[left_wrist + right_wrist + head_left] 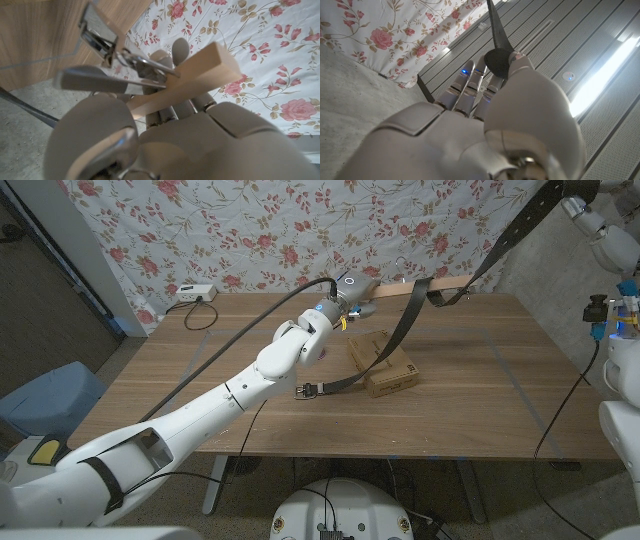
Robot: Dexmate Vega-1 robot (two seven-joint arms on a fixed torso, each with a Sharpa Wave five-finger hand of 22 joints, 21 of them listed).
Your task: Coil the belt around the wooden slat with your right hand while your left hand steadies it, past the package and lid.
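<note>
The wooden slat (440,282) is gripped at one end by the left hand (352,292) and held level above the far edge of the wooden table (200,370), the fingers (180,50) seen in the left wrist view closed around the pale wood, so that hand is clamped on the slat. The belt (400,330) is draped over the slat: on one side of the slat it is carried steeply upward to the raised right hand (485,115), where in the right wrist view the dark strap is seen pinched between thumb and fingertips (512,62); that hand is closed on the belt. On the other side of the slat the belt is let fall to the table, laid across the brown package (383,364) just nearer than the slat, and ended with its metal buckle (306,391) resting on the tabletop beside the package. A loop of strap is hung under the slat near its far end. Behind the slat a floral cloth (250,230) is stretched as a backdrop, and a white power strip (193,293) is set on the table's far edge, well to the left of the slat
</note>
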